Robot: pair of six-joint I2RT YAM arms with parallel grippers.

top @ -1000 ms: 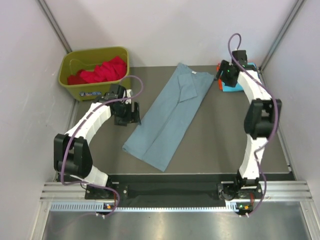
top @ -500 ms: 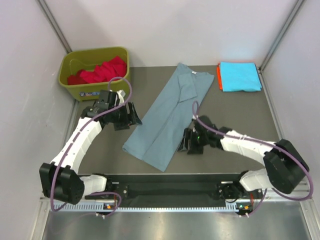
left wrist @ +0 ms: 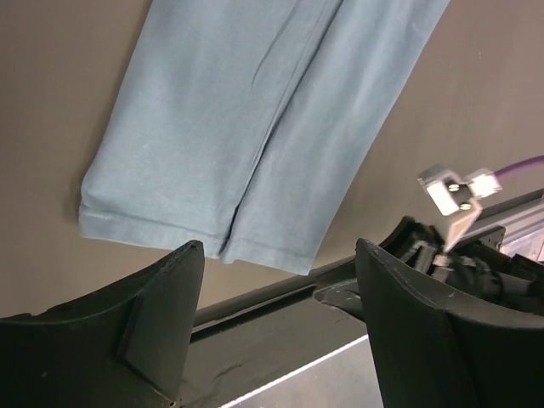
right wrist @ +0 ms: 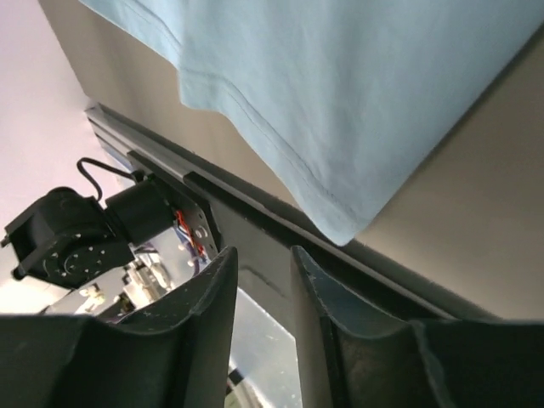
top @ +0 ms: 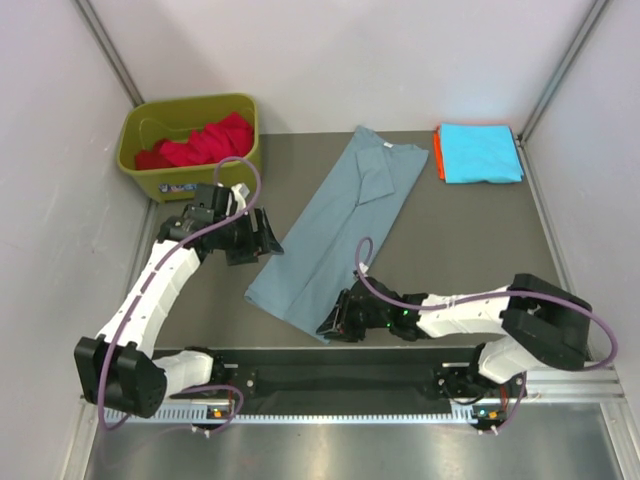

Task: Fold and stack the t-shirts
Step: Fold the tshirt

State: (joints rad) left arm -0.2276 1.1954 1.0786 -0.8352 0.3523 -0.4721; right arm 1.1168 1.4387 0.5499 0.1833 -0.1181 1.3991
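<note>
Right end effector [top: 326,326] narrowly parted, empty, by grey-blue t-shirt [top: 340,225] hem corner, left end effector [top: 268,236] wide open

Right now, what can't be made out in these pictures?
- Red fabric, top view: bin wall hides its lower part; count unclear.
- Orange shirt, top view: cyan shirt covers all but one edge.
- Neck label, top view: too small to read.
- Blue shirt, right wrist view: cut off by the edges; only its hem corner shows.

**A:** We've got one overhead cam looking down on the whole table [top: 450,240] from the near side.

**B:** Yeah, and our two wrist cams sit low and close, both catching the hem of the grey-blue t-shirt [left wrist: 255,127].
</note>
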